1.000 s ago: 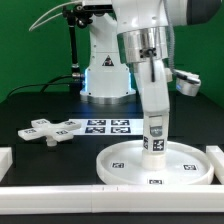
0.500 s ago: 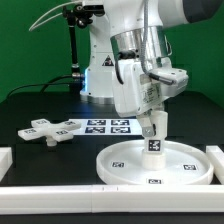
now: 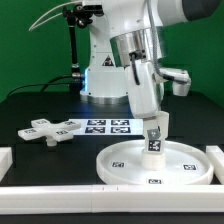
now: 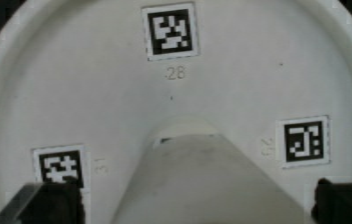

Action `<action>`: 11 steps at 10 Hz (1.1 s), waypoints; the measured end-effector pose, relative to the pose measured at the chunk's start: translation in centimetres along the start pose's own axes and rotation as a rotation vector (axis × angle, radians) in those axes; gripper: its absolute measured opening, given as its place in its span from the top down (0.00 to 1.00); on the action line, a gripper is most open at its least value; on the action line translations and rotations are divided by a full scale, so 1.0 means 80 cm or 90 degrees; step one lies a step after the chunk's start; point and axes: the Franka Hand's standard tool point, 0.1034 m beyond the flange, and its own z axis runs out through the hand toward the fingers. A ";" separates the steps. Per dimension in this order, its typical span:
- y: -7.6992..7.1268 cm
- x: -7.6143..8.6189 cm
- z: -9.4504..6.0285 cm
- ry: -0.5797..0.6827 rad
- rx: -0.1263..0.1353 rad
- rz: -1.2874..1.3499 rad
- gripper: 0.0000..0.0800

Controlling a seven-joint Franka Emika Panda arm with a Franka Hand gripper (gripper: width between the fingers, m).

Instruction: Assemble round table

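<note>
The white round disc [image 3: 185,160] lies flat near the front on the exterior view's right, small tags on its face. The thick tagged cylinder leg [image 3: 155,141] stands upright at its middle. My gripper [image 3: 155,126] comes down over the leg's top. In the wrist view the disc [image 4: 173,100] fills the picture and the leg [image 4: 208,180] runs down between my dark fingertips [image 4: 41,205], with a narrow gap showing on each side; my gripper [image 4: 191,205] is open around it. The cross-shaped foot [image 3: 50,129] lies flat on the exterior view's left.
The marker board [image 3: 108,126] lies between the foot and the disc. A long white border rail [image 3: 60,190] runs along the front, and a short rail [image 3: 216,158] stands at the exterior view's right. The robot base [image 3: 105,75] stands behind.
My hand has twisted about the upright leg, one way and then partly back. The leg stays standing at the disc's middle. The foot has not moved.
</note>
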 end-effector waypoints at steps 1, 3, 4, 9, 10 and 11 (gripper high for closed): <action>0.000 0.000 0.000 0.000 0.000 -0.059 0.19; 0.000 0.000 0.000 0.001 0.000 -0.142 0.19; 0.000 0.000 0.000 0.000 -0.002 -0.198 0.19; -0.004 -0.007 0.001 0.014 -0.034 -0.489 0.19; -0.004 -0.007 0.001 0.013 -0.035 -0.534 0.19; -0.004 -0.007 0.001 0.012 -0.035 -0.577 0.19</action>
